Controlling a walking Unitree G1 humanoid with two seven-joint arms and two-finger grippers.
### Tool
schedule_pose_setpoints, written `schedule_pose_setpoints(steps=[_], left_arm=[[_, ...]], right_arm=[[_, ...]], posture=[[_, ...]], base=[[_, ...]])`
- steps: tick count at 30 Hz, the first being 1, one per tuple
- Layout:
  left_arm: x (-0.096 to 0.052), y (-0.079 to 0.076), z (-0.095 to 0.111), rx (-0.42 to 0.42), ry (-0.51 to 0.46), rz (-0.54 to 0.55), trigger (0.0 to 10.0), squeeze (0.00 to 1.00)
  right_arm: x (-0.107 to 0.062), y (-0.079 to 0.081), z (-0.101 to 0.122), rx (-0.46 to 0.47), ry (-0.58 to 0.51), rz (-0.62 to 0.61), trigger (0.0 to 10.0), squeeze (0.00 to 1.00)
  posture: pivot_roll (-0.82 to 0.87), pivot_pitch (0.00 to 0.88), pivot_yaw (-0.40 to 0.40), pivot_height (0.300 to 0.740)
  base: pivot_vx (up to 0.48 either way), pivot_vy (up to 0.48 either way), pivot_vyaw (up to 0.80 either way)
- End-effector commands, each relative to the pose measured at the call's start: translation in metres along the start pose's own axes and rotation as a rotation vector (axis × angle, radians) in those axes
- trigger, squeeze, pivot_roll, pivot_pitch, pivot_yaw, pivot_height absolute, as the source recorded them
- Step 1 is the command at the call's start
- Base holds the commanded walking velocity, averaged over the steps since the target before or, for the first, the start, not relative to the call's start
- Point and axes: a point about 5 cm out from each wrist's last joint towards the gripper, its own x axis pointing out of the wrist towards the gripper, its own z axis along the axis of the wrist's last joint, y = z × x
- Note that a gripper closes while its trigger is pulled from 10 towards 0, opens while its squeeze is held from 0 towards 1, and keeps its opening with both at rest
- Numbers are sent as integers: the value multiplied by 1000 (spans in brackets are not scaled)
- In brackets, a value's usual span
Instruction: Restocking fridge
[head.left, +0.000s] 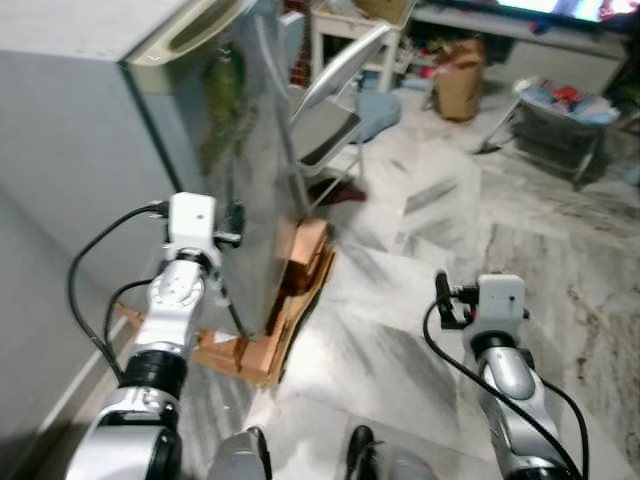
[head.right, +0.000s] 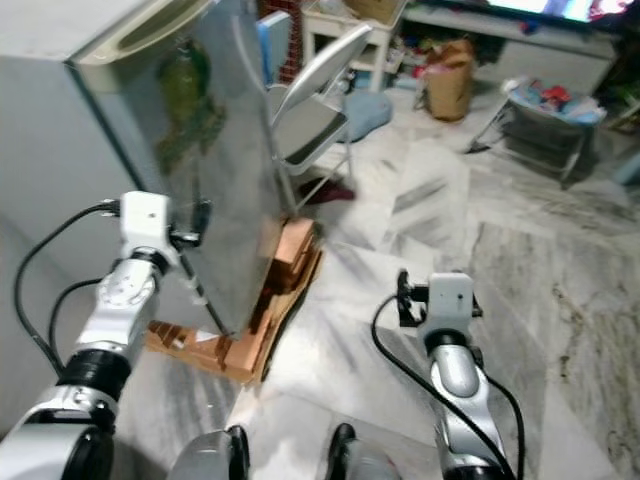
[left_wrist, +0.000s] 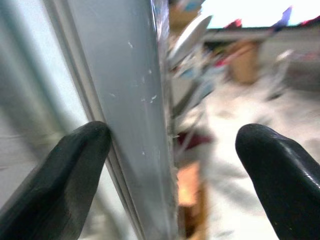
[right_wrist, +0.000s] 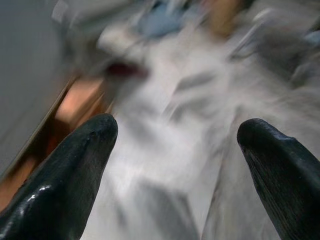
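A grey fridge (head.left: 90, 130) fills the left of the scene, its shiny door (head.left: 240, 150) closed and seen edge-on. My left gripper (head.left: 236, 222) is raised to the door's front edge at about mid height. In the left wrist view its fingers (left_wrist: 55, 180) are spread wide, with the door's edge (left_wrist: 135, 125) between them. My right gripper (head.left: 442, 298) is held well above the marble floor, to the right of the fridge. Its two fingers (right_wrist: 65, 175) stand apart with nothing between them.
Flattened brown cardboard (head.left: 290, 300) lies on the floor against the fridge's base. A folding metal chair (head.left: 330, 110) stands just behind the fridge door. Farther back are a brown paper bag (head.left: 458, 80), a low rack with items (head.left: 560, 120) and a white table (head.left: 350, 30). The marble floor (head.left: 420, 230) stretches to the right.
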Motion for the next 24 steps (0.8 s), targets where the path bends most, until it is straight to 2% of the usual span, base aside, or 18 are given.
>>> schedule_pose_setpoints(steps=[1, 2, 4, 7, 9, 10, 12, 13, 15, 16, 17, 19, 21, 22, 23, 24], left_arm=[[8, -45, 19, 24, -76, -225, 10000, 0], [8, -72, 29, 20, -123, -333, 10000, 0], [7, -84, 34, 11, -147, -370, 10000, 0], [7, -88, 36, 0, -156, -372, 10000, 0], [8, -75, 31, 3, -144, -307, 10000, 0], [8, -75, 31, 3, -144, -307, 10000, 0], [5, -52, 22, 17, -118, -225, 10000, 0], [-2, -27, 14, 38, -94, -141, 10000, 0], [-7, -17, 11, 46, -86, -113, 10000, 0], [-16, -6, 7, 47, -71, -81, 10000, 0], [-16, -6, 7, 47, -71, -81, 10000, 0], [-33, 7, -1, 54, -43, -41, 10000, 0], [-37, 10, -3, 55, -36, -30, 10000, 0], [-49, 14, -12, 38, -10, -7, 10000, 0], [-49, 14, -12, 38, -10, -7, 10000, 0], [-58, 15, -19, 30, 12, 3, 10000, 0]], right_arm=[[2, -2, 4, 10, -5, -9, 10000, 0], [1, -5, 2, 32, 6, -20, 10000, 0], [1, -4, 3, 43, 2, -22, 10000, 0], [1, -2, 4, 29, -7, -15, 10000, 0], [0, 3, 7, -8, -22, 9, 10000, 0], [0, 3, 7, -8, -22, 9, 10000, 0], [0, 4, 8, -8, -24, 12, 10000, 0], [-1, 4, 8, 1, -25, 13, 10000, 0], [-1, 4, 7, 6, -23, 14, 10000, 0], [0, 4, 7, 7, -19, 18, 10000, 0], [0, 4, 7, 7, -19, 18, 10000, 0], [0, 5, 7, 9, -20, 25, 10000, 0], [0, 5, 7, 9, -20, 27, 10000, 0], [1, 6, 7, 7, -17, 30, 10000, 0], [1, 6, 7, 7, -17, 30, 10000, 0], [1, 6, 6, 7, -15, 33, 10000, 0]], posture=[[11, 110, -24, 740], [8, 109, -23, 740], [7, 110, -22, 740], [5, 110, -20, 740], [7, 111, -20, 740], [7, 111, -20, 740], [13, 112, -21, 740], [17, 114, -21, 740], [19, 114, -22, 740], [23, 116, -24, 740], [23, 116, -24, 740], [31, 118, -28, 740], [31, 118, -28, 740], [33, 118, -31, 740], [33, 118, -31, 740], [33, 118, -32, 740]], base=[[0, 0, 0], [0, 0, 0], [0, 0, 0], [0, 0, 0], [0, 0, 0], [0, 0, 0], [0, 0, 0], [0, 0, 0], [0, 0, 0], [0, 0, 0], [0, 0, 0], [0, 0, 0], [0, 0, 0], [0, 0, 0], [0, 0, 0], [0, 0, 0]])
